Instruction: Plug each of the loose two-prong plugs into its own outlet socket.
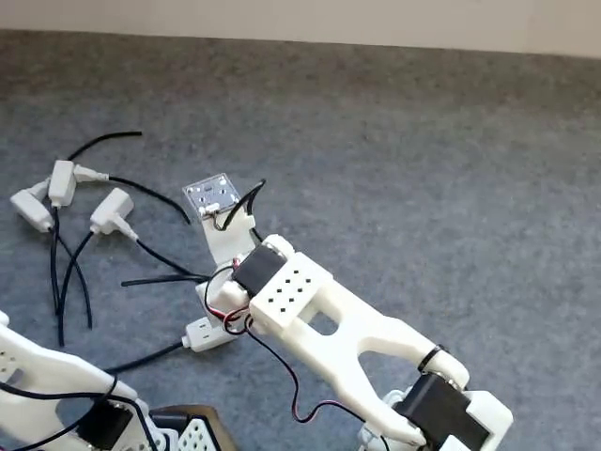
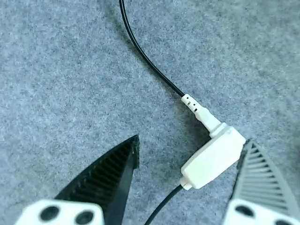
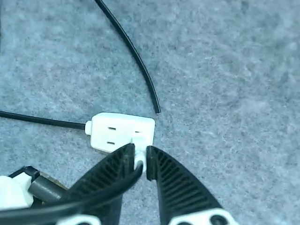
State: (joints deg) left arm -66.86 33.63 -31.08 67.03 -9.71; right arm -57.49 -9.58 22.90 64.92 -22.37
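**Status: late; only the plug at the right gripper cannot be confirmed as seated.**

1. The right gripper [image 3: 140,150] stands at the end of the outlet socket [image 3: 123,132]. The socket lies flat on the grey carpet [image 3: 234,70] with its slot face up. The fingers are pressed almost together on a small white piece [image 3: 138,157] touching the socket's edge. This is probably a plug body, but the fingers cover it, so whether its prongs are in the slots cannot be told. Two slot pairs show on the socket face, both unoccupied.

2. The left gripper [image 2: 192,142] is spread wide and holds nothing. A white socket with a plug [image 2: 213,157] already in it lies on the carpet between its fingers, nearer the light finger, with a black cable [image 2: 145,56] running from its strain relief. It has not been grasped.

3. In the high view, three white connectors [image 1: 61,181] lie in a group, well apart from the socket [image 1: 208,331], with their cords trailing loose. Each is mated to a plug.

Remaining work (judged from the layout): finish the insertion at the right gripper.
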